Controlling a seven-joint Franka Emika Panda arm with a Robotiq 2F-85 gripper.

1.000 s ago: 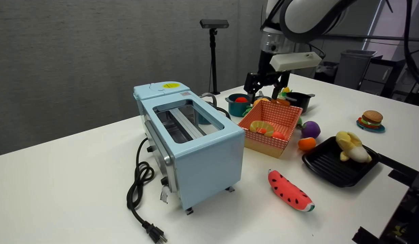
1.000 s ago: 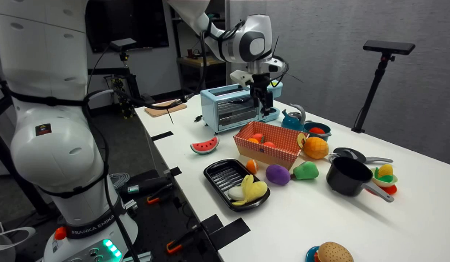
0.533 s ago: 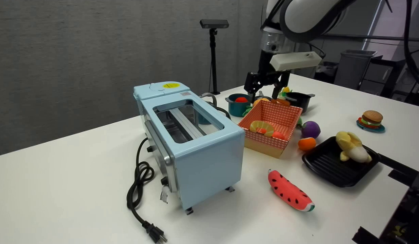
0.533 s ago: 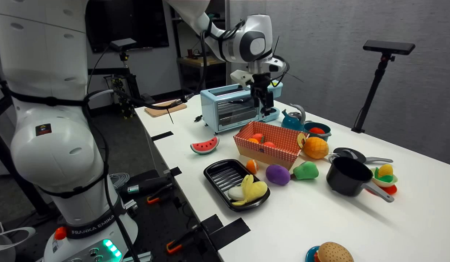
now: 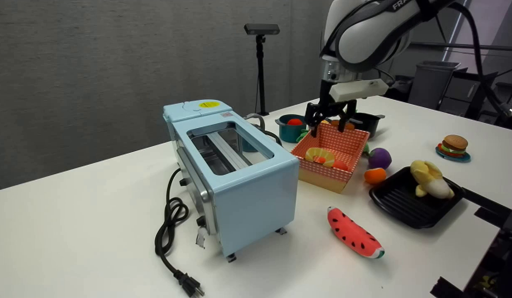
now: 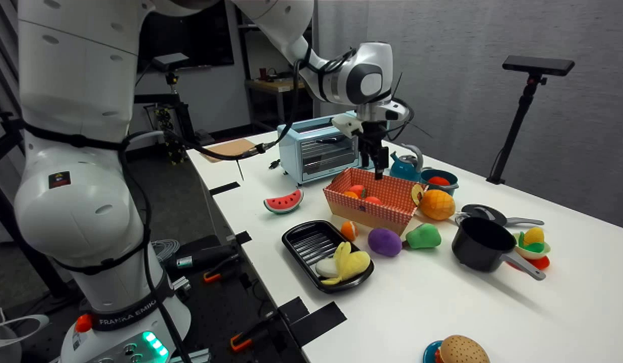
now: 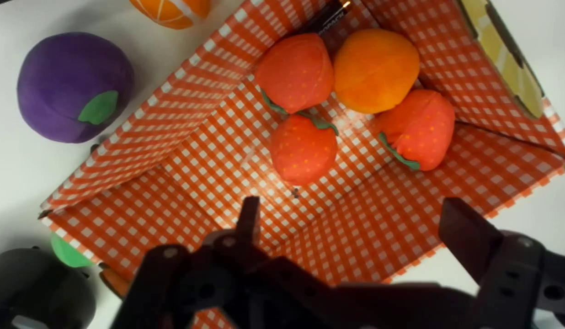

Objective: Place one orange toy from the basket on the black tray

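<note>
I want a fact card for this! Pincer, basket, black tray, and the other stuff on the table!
Pincer: open, holding nothing, above the basket
Seen in basket: three toy strawberries, one round orange toy
On black tray: peeled toy banana
Between tray and basket: toy orange with white lines
Other things: purple toy, watermelon slice, toy hamburger, light-blue toaster oven
Job: round orange toy not on tray yet

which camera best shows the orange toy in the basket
The wrist view: from above, the orange toy shows nearly whole. In an exterior view the basket hides its lower part; elsewhere I can't identify it.
</note>
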